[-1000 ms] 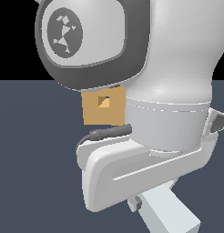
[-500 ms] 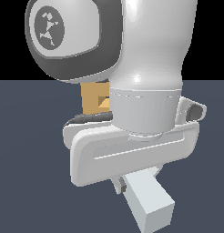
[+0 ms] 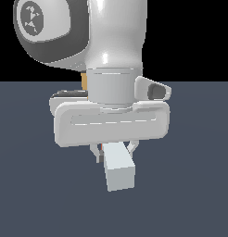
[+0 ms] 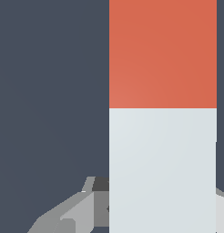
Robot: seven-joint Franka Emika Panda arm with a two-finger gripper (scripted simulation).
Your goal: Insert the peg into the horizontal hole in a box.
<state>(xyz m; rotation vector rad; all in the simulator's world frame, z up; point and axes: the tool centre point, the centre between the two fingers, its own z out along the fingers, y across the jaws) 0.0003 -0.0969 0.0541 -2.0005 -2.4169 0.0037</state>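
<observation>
My gripper (image 3: 114, 150) is shut on the peg (image 3: 118, 169), a pale grey-white square bar whose end points toward the exterior camera. In the wrist view the peg (image 4: 162, 113) runs away from the hand, its pale part near the fingers (image 4: 73, 211) and its red-orange end farther out. The tan box (image 3: 85, 82) shows only as a thin sliver behind the arm in the exterior view; its hole is hidden.
The white arm and hand (image 3: 111, 122) fill the middle of the exterior view and block most of the scene. A dark blue-grey floor (image 3: 194, 185) lies all around. The wrist view shows only floor (image 4: 50, 91) and parts of the grey fingers beside the peg.
The arm has swung toward the exterior view's left and turned, carrying the peg with it. The box, visible a second ago, is now almost wholly covered by the arm.
</observation>
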